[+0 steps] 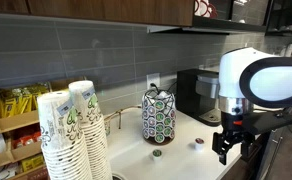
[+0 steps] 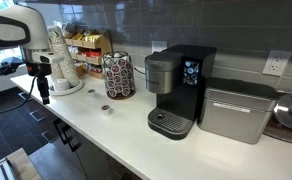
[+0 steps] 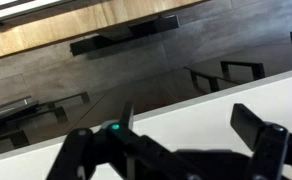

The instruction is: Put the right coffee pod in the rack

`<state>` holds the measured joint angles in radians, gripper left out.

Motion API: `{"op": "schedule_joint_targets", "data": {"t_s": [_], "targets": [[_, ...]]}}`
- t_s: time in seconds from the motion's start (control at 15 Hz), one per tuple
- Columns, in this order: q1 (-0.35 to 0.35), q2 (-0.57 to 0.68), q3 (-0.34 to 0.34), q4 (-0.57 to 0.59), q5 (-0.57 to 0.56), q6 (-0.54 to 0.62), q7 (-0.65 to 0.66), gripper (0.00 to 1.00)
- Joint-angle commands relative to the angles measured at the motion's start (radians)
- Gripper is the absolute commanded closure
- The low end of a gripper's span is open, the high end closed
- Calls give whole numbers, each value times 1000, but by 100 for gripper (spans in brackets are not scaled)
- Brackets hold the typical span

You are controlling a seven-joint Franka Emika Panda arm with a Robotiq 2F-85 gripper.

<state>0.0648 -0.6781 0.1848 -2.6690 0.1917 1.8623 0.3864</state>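
Observation:
The right coffee pod (image 1: pixel 197 143), small and pale with a reddish top, lies on the white counter; it also shows in an exterior view (image 2: pixel 106 108). The darker loose pod (image 1: pixel 156 153) lies nearer the rack (image 1: pixel 158 115), an upright dark wire carousel studded with pod lids, which stands in both exterior views (image 2: pixel 118 75). My gripper (image 1: pixel 224 152) hangs off the counter's front edge, apart from the right pod, fingers pointing down (image 2: pixel 44 95). In the wrist view the gripper (image 3: pixel 191 135) is open and empty. No pod shows there.
Stacked paper cups (image 1: pixel 71 135) stand at one end of the counter, with a wooden snack shelf (image 2: pixel 89 50) behind. A black coffee machine (image 2: pixel 176 90) and a metal box (image 2: pixel 234 110) stand past the rack. The counter's front edge (image 2: pixel 96 140) runs below the pods.

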Motion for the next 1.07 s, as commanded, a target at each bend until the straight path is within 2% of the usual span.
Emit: {"op": "schedule_joint_targets", "data": {"t_s": [0.0, 0.73, 1.0], "targets": [[-3, 0, 2, 1, 1, -2, -1, 0], [-3, 1, 2, 1, 1, -2, -1, 0], [-18, 122, 16, 101, 18, 112, 44, 0]]}}
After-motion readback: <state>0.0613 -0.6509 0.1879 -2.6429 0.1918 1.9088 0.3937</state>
